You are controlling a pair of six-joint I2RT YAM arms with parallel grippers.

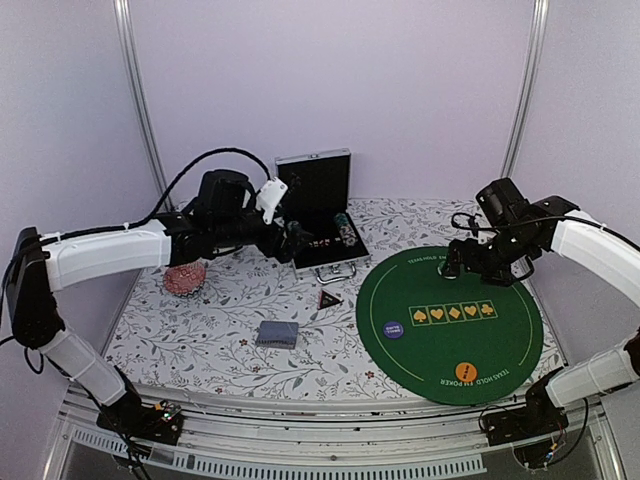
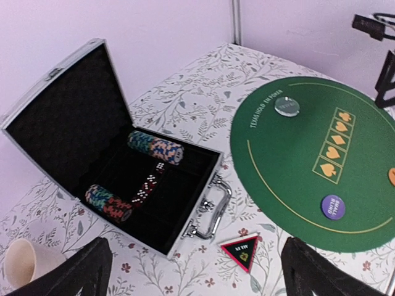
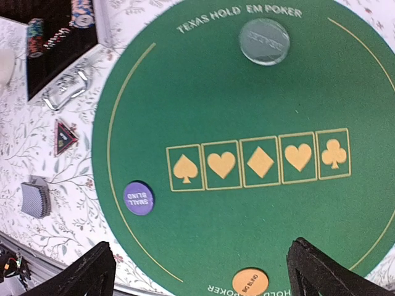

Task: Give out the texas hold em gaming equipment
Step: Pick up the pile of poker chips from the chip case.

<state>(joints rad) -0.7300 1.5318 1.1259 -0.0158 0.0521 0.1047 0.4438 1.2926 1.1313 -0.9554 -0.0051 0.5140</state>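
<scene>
Top external view: a Texas hold 'em set is shown part laid out on a floral-clothed bench. The left jaws are held wide beside the open aluminium case, and the right jaws are held wide over the round green mat. Nothing is gripped by either.

Trouble is judged most likely at the case. A roll of chips could be burst and scattered if it is pinched off-centre. The raised lid could be struck by the left arm, which is close to it. The deck could be fanned across the cloth by a shallow grip.

- **Button discs:** three are counted on the mat, a clear one by the far lettering, a purple one near the left edge and an orange one at the near rim.
- **Off the mat:** one dark triangular marker and one deck of blue-grey-backed cards are seen on the cloth, apart from each other.
- **In the case:** two rolls of striped chips are laid on their sides, with dice between them too small to be counted surely.
- **Beside the case:** one cream mug is stood.
</scene>
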